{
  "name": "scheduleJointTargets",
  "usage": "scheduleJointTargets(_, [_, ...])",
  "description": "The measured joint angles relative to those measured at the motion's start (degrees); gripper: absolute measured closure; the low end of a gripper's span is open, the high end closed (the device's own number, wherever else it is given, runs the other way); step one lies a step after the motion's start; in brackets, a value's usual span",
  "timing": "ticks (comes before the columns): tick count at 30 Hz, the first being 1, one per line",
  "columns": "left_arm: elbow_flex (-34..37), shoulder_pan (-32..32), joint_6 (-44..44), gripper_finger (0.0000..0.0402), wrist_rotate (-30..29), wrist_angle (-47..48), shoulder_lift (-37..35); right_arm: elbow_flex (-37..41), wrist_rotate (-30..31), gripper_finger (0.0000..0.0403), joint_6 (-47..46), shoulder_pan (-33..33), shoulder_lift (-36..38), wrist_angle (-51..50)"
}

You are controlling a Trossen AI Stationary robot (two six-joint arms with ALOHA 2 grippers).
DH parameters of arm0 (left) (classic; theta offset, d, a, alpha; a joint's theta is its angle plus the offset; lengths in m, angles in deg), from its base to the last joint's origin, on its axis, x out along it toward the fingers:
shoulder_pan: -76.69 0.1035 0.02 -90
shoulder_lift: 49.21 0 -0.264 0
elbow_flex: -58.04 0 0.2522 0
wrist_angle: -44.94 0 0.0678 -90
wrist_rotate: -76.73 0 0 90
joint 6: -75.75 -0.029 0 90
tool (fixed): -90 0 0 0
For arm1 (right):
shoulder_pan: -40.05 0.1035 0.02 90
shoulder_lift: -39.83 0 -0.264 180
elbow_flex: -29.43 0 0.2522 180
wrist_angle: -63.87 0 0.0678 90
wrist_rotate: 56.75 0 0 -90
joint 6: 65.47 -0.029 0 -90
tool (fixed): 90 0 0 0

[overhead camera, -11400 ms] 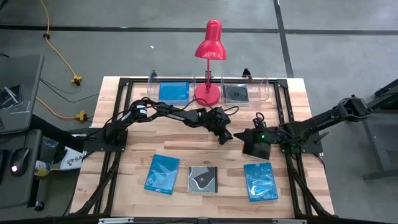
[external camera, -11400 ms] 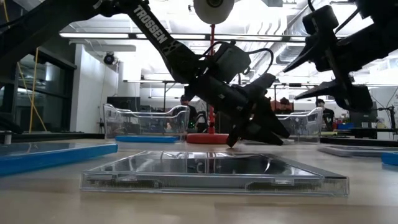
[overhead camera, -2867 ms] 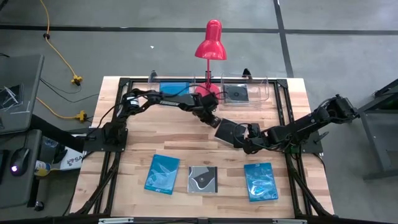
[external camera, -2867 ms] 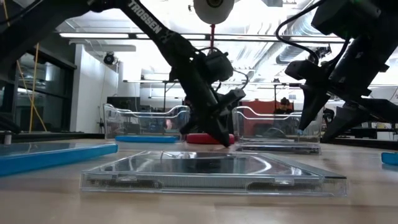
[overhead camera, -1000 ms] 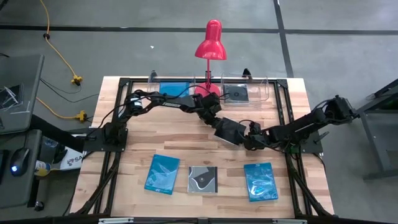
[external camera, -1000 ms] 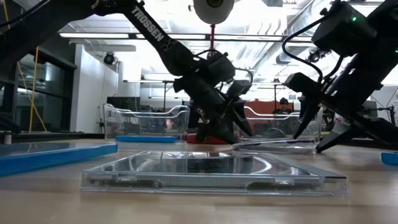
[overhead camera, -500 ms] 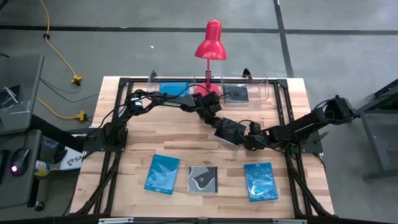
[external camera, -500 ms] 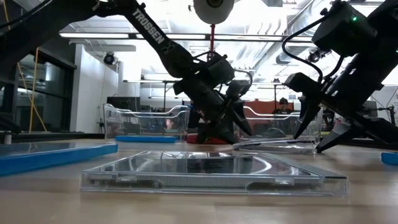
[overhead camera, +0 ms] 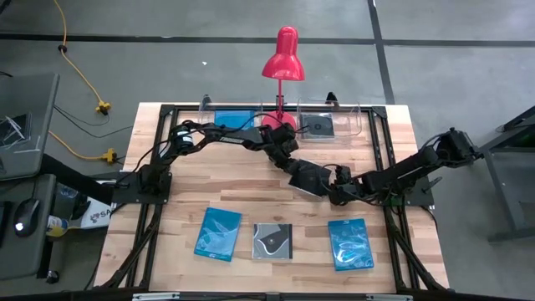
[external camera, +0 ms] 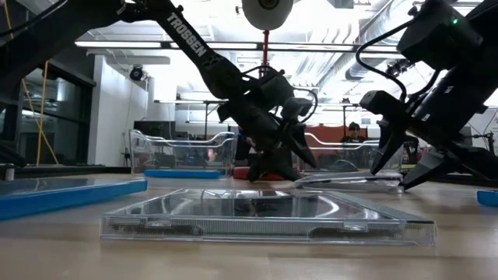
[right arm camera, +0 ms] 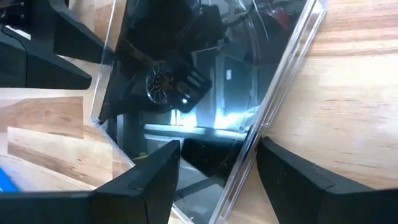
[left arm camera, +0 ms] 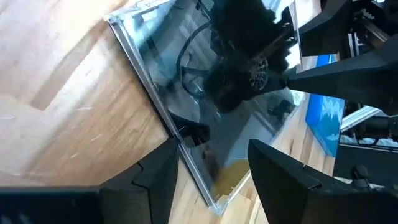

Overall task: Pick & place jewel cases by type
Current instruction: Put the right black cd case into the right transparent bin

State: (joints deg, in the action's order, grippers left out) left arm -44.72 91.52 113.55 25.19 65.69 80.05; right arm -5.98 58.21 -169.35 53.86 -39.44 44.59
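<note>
The dark case lies on the table just in front of the red lamp, with both grippers at it from opposite sides. The left gripper stands at the lamp-side corner, the right gripper at the far edge. In each wrist view the fingers straddle an edge of the case, part open; neither pair is seen pressing on the plastic, so I judge nothing is gripped yet.

Risks: if 1 gripper closes or lifts ahead of the other, the case could pivot, slide across the wood or spring open at its hinge. The thin clear edge could also slip out from between the fingers. The lamp base sits near the left arm, so a high lift could knock it.

The low view shows the case's right side raised a little off the table, which the high view hides. The high view shows the 3 cases in a row farther from the lamp: blue, swirl, blue, and the trays on either side of the lamp.
</note>
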Motion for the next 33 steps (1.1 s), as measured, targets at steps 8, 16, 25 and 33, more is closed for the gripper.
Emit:
scheduleJointTargets(8, [0.00,0.39,-0.19,0.0215,2.59,0.36,-1.94,0.00,-0.76,0.0190,1.13,0.04,0.02,0.06])
scheduleJointTargets(16, [-0.27,0.46,-1.96,0.0215,3.02,-0.01,-4.09,0.14,-1.68,0.0190,2.86,0.04,1.21,-0.27])
scheduleJointTargets(25, [-0.37,0.46,-2.72,0.0215,5.51,0.02,-4.18,0.17,-1.26,0.0190,5.10,0.80,1.33,-0.23])
scheduleJointTargets(33, [-0.37,0.29,-5.70,0.0221,2.98,1.73,-4.18,0.15,-0.25,0.0190,5.01,2.07,1.33,0.05])
